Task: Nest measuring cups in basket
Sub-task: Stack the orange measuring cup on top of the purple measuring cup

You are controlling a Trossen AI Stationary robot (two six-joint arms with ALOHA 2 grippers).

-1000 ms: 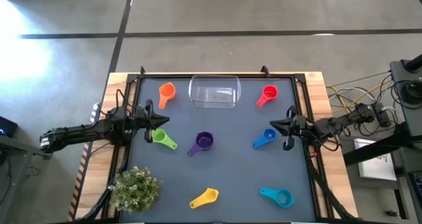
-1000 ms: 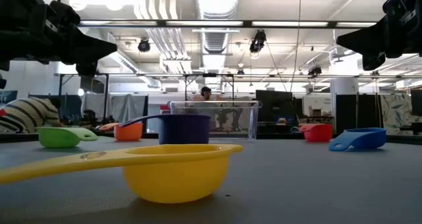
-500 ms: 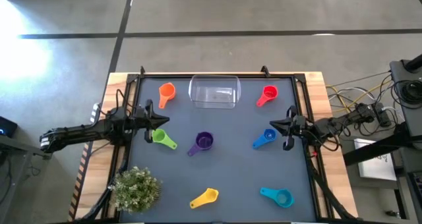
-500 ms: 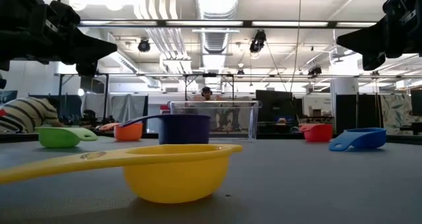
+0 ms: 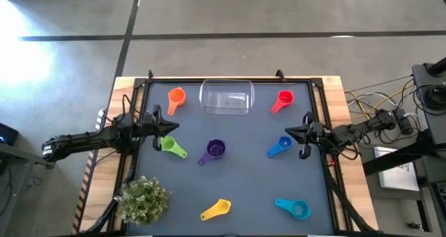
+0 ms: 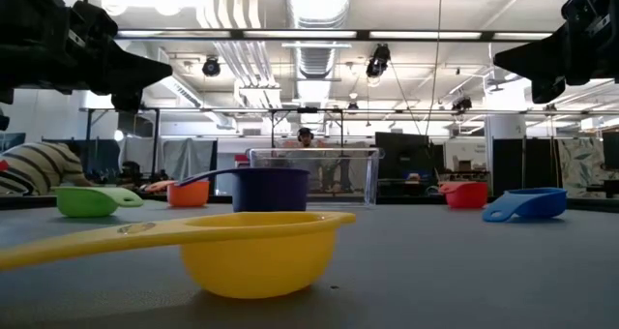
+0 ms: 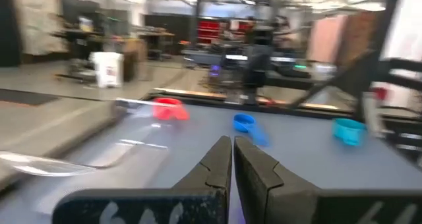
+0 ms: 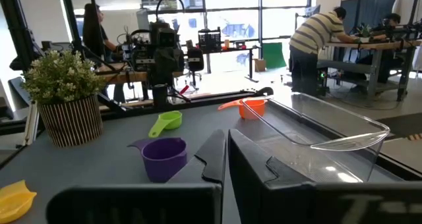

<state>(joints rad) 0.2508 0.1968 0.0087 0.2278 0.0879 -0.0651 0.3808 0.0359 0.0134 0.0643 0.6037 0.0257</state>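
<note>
Seven measuring cups lie apart on the dark mat, bowls open upward: orange (image 5: 175, 97), red (image 5: 283, 100), green (image 5: 171, 146), purple (image 5: 213, 151), blue (image 5: 280, 146), yellow (image 5: 217, 210), teal (image 5: 293, 208). The clear basket (image 5: 226, 97) stands at the far middle, with nothing in it. My left gripper (image 5: 174, 127) is shut, raised above the mat near the green cup. My right gripper (image 5: 289, 132) is shut, raised above the mat beside the blue cup. Neither touches anything.
A small potted plant (image 5: 143, 200) stands at the near left corner. A raised black frame (image 5: 230, 80) borders the mat. Open mat lies between the cups in the middle. People stand at benches in the room beyond the table.
</note>
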